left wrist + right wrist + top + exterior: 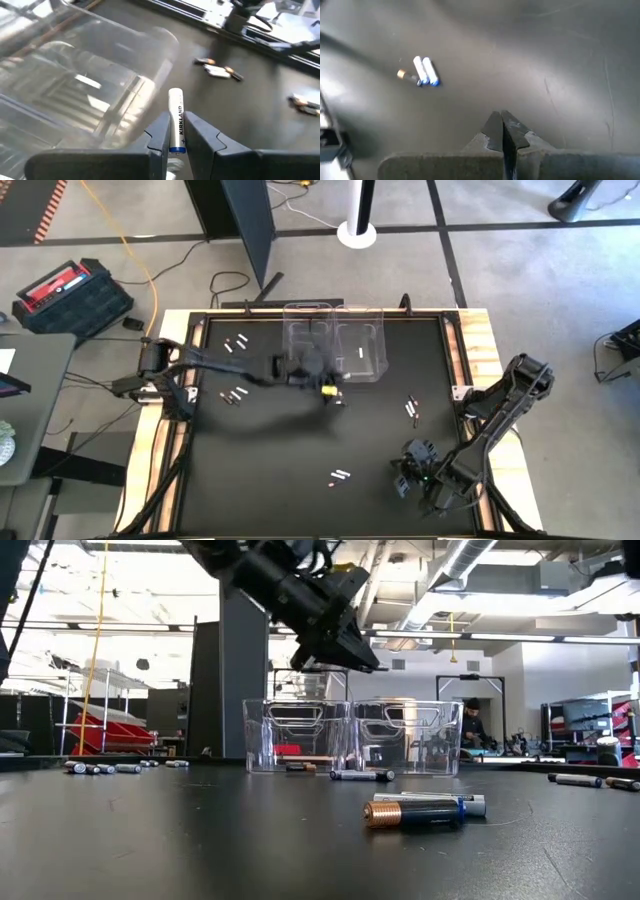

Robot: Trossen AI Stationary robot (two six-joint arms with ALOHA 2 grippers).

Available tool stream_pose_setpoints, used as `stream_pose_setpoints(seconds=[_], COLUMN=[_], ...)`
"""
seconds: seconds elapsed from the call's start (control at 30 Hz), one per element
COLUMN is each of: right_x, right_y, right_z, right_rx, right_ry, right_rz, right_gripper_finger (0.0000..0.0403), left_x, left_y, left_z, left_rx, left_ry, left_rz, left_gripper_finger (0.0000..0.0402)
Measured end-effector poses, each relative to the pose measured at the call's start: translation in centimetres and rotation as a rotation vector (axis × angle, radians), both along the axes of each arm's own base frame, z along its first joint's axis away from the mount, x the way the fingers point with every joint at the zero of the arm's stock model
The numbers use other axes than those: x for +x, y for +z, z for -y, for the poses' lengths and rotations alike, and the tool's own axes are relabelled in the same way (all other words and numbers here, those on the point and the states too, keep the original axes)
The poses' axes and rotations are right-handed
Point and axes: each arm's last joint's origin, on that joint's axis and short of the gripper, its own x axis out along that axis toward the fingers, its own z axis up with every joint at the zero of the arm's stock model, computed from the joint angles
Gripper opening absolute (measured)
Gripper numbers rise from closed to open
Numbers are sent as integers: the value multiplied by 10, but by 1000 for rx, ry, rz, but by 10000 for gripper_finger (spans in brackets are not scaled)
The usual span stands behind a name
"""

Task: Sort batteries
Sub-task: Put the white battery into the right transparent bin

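My left gripper [333,394] hangs above the mat just in front of two clear bins [335,340] and is shut on a white battery [176,117]. In the low view it [352,652] slants down over the bins [350,735]. Near the table's front right, my right gripper [502,125] is shut with nothing in it, above bare mat. Loose batteries lie on the mat in small groups: far left [238,342], left [235,395], right [412,408] and near middle [341,475]. One white battery [358,356] lies in the right bin. My left gripper pinches the white battery between its two fingers, at the half toward its blue-banded end [177,142]. The battery lies along the fingers, and its white end [175,95] sticks out past the fingertips. It is lifted clear of the mat, slanting downward.
The black mat has a wooden frame [470,340] around it. A dark, copper-ended battery and a white one lie close to the low camera [425,810]. Three batteries [422,71] lie ahead of my right gripper. A person [472,720] stands in the room beyond the table.
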Motion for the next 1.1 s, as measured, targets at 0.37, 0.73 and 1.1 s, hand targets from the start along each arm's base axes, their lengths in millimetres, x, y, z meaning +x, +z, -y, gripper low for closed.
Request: stream_pose_setpoints(seconds=[0.37, 0.73, 1.1], right_x=[24, 40, 44], right_y=[0, 0, 0], right_z=[26, 45, 47], right_rx=[-11, 3, 31], right_ry=[-132, -230, -259], right_rz=[-10, -3, 15], right_gripper_finger=[7, 7, 7], left_x=[9, 65, 93], left_y=[55, 0, -54], left_z=[-109, -159, -170], left_rx=[189, 146, 94], left_ry=[51, -97, -163], left_rz=[-55, -229, -440], left_gripper_finger=[46, 46, 46])
